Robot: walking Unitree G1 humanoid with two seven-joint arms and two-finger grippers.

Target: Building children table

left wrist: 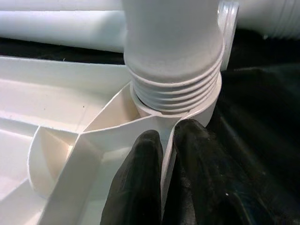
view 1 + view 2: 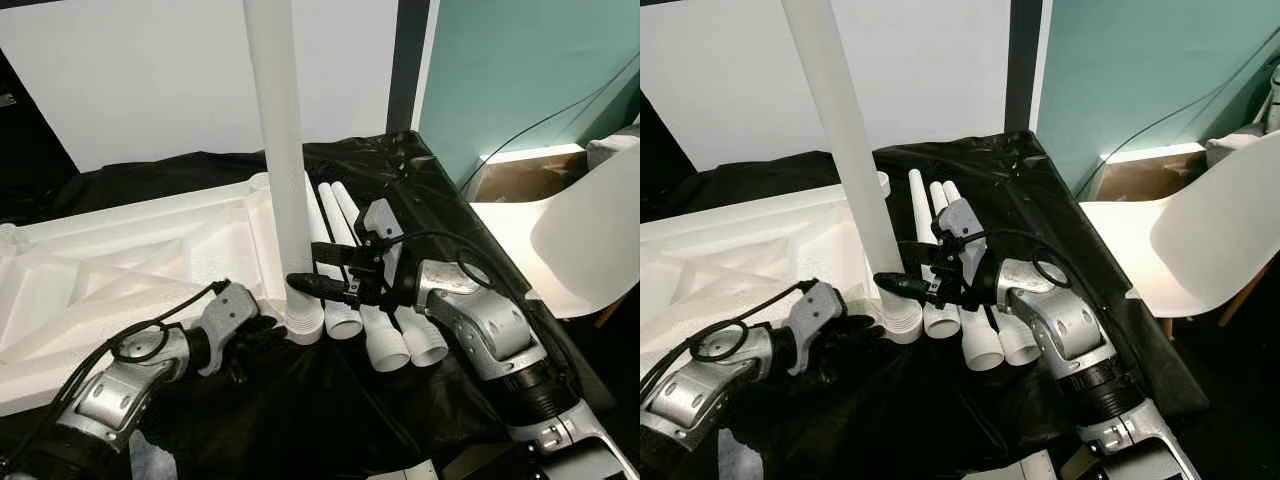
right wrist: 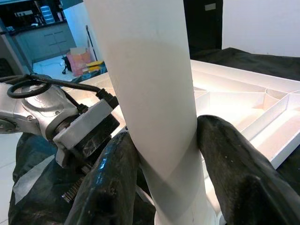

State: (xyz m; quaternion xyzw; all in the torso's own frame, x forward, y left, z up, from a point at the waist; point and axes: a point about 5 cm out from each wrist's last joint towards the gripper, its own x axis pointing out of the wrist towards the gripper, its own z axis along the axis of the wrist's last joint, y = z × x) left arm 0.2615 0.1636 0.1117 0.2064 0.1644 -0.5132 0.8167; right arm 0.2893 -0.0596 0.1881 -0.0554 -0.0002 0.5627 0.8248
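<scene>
Tabletop point(image 2: 120, 265), white plastic, lies upside down on a black sheet point(image 2: 330, 400), its ribbed underside facing up and one corner socket point(image 1: 197, 105) turned toward the robot. Behind the sheet stands a pale wall point(image 2: 150, 70), with a teal wall point(image 2: 520, 70) to the robot's right and a white chair point(image 2: 1200, 230) on that same side.

One long white leg point(image 2: 280, 150) stands nearly upright in the corner socket, its threaded end point(image 1: 176, 89) resting in the socket with several thread rings visible above the rim. Three more legs point(image 2: 385, 340) lie side by side on the black sheet just right of the standing one, their threaded ends pointing toward the robot.

Right hand point(image 2: 312, 285) reaches in from the right and is closed around the standing leg low down, just above the socket; in the right wrist view one black finger point(image 3: 110, 183) presses each side of the white tube. Left hand point(image 1: 164, 154) sits at the tabletop's corner, its two black fingertips point(image 1: 140, 178) pinching a thin upright rib point(image 1: 168, 154) of the tabletop right beside the socket. A black cable point(image 2: 150, 335) loops over the left arm's wrist.
</scene>
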